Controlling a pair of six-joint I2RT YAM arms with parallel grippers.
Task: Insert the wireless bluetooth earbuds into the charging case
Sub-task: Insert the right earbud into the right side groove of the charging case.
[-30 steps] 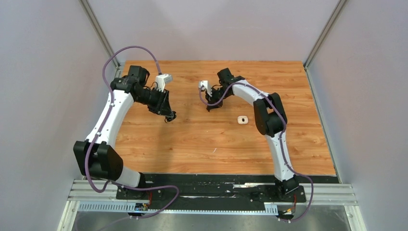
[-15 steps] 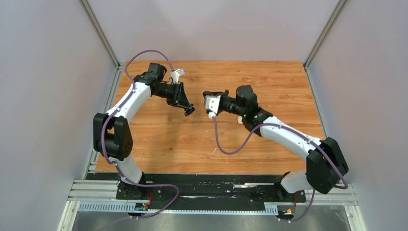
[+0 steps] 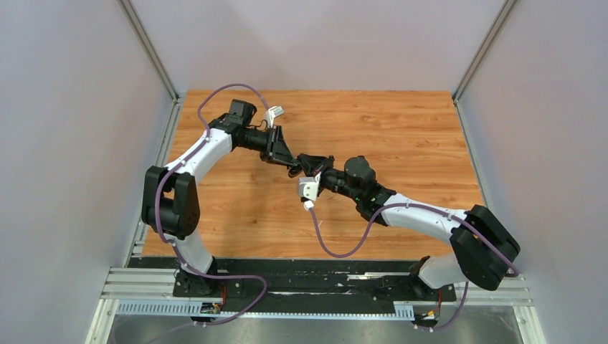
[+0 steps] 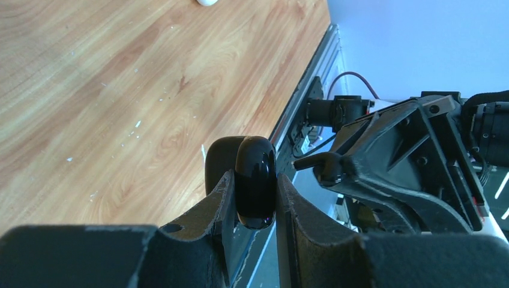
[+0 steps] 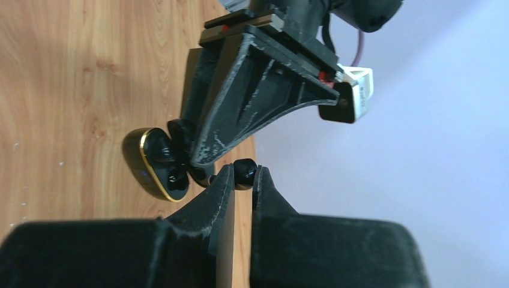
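My left claw [image 4: 254,201] is clenched on the case [image 4: 255,174], a glossy black pebble pinched by its sides and held in the air above the table [image 3: 401,129]. My right claw [image 5: 242,183] is clenched on a black earbud [image 5: 244,171], nipped at the very fingertips. The two claws meet tip to tip over the middle of the table. From my right wrist the case shows a gold rim and dark hollows. The earbud is just beside it, outside it, close by my left finger's tip; whether they touch I cannot tell.
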